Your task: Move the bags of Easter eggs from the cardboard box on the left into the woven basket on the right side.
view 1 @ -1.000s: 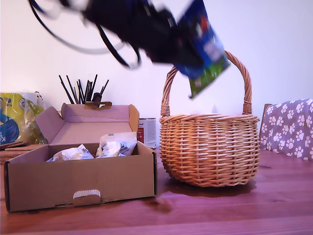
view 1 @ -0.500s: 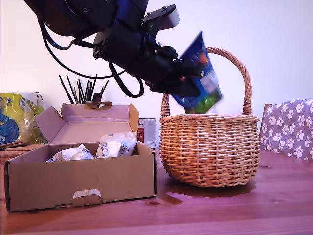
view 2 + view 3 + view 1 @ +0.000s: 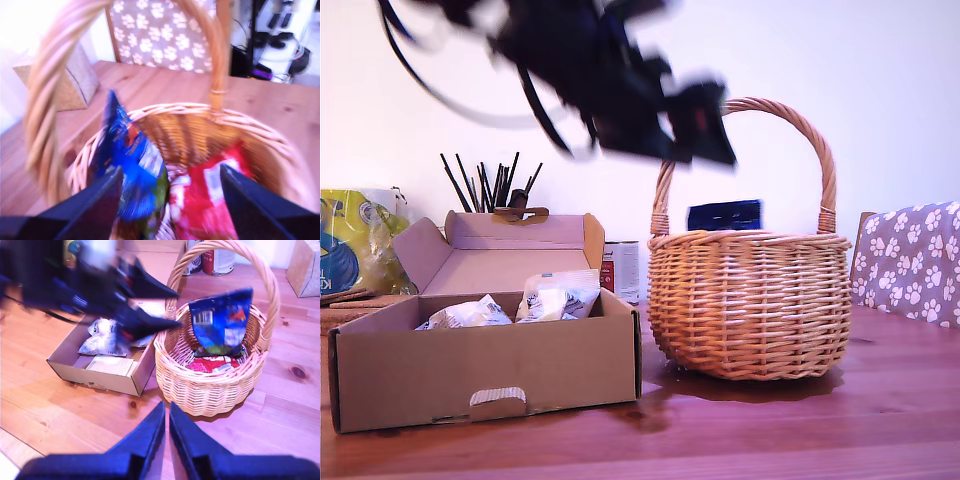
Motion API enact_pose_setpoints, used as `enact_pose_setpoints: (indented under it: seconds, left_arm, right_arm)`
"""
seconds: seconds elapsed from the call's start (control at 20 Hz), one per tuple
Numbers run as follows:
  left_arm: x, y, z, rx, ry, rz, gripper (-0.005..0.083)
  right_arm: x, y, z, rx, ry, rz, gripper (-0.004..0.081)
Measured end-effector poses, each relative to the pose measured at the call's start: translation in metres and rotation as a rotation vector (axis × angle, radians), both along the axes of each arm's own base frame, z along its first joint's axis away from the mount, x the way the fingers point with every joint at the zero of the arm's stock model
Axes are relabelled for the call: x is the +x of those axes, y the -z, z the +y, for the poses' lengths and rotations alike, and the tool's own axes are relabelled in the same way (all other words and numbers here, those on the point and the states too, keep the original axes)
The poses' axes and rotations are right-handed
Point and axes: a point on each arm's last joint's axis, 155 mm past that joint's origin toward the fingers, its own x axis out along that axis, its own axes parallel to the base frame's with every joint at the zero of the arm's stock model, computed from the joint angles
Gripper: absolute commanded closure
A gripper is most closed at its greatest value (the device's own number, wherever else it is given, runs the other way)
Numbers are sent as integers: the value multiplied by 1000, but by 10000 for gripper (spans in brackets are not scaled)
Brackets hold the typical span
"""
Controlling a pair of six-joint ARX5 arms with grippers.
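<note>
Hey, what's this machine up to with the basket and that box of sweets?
It is moving bags of sweets from the cardboard box into the woven basket. My first gripper is open above the basket, and the dark-blue bag now stands inside it against the rim, on top of a red packet. My second gripper is shut and holds nothing, off to the side over the table. A few crinkly white-silver bags are still in the box.
</note>
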Motion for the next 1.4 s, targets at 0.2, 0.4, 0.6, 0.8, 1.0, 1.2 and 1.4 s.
enact_pose_setpoints:
  seconds: [0.2, 0.4, 0.6, 0.8, 1.0, 1.2, 1.4]
  left_arm:
    - [-13, -25, 33, 46, -19, 5, 797]
    - [-15, 12, 88, 233, -69, 121, 797]
    - [-21, 50, 144, 389, -123, 268, 797]
    - [-13, 58, 175, 404, -183, 325, 502]
    - [0, 49, 178, 349, -186, 295, 7]
    - [21, 76, 177, 365, -133, 300, 8]
    - [38, 119, 184, 398, -120, 357, 8]
  right_arm:
    - [1, 2, 1, -4, 0, 6, 782]
    - [8, 5, 6, -11, -4, 19, 782]
    - [16, 8, 14, -14, -12, 32, 782]
    - [19, 16, 21, -22, -33, 67, 782]
    - [23, 15, 29, -9, -57, 71, 782]
    - [25, 9, 31, 6, -59, 48, 782]
    - [25, 10, 31, -6, -68, 40, 782]
